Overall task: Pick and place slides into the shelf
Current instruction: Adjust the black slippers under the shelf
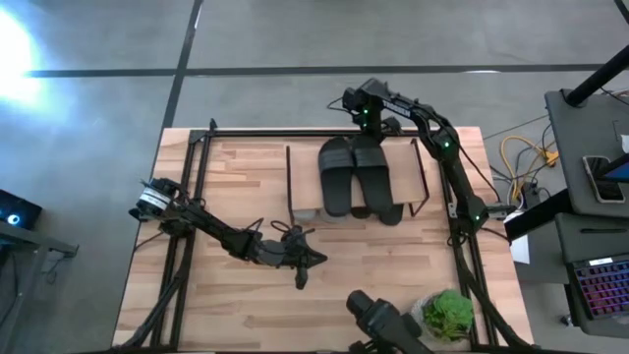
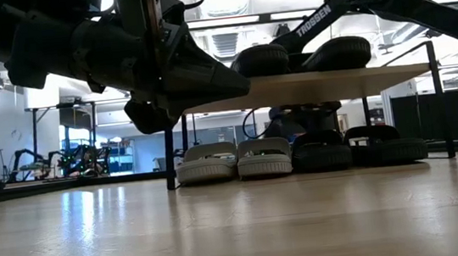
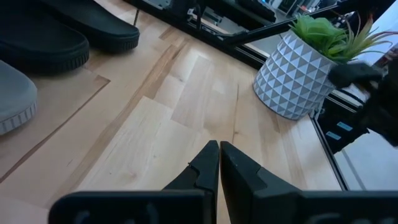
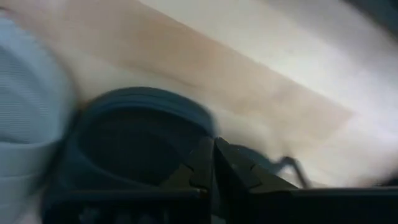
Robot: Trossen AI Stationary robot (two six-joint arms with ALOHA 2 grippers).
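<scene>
Filling the upper left of the low view, the left gripper [image 2: 175, 82] is hanging over bare tabletop [image 1: 246, 295] in front of the shelf [image 2: 310, 86]; its own wrist camera shows the two fingers pressed together on nothing, pointed toward a white faceted planter [image 3: 291, 81] near the table's corner.

Behind the shelf, the right gripper [image 1: 366, 115] is reaching down past the toe ends of two black slides [image 1: 359, 175] lying side by side on the top board. Its wrist view shows the fingers clenched, with a dark slide [image 4: 134, 140] right under them, but whether they are pinching its edge or merely resting closed above it cannot be judged.

Under the board, the low view is showing two light grey slides [image 2: 234, 159] and a black pair [image 2: 359, 148] lined up in a row, so all six appear shelved.

Risks from here, as I judge them: the top pair is overhanging the board's front edge, so any push from behind could slide a sandal off. If the fingers are snagging the rubber, pulling back could drag it out the rear. The left arm, swinging home, could clip the thin black legs.

Only "TROSSEN", in white on the right arm, is readable.
</scene>
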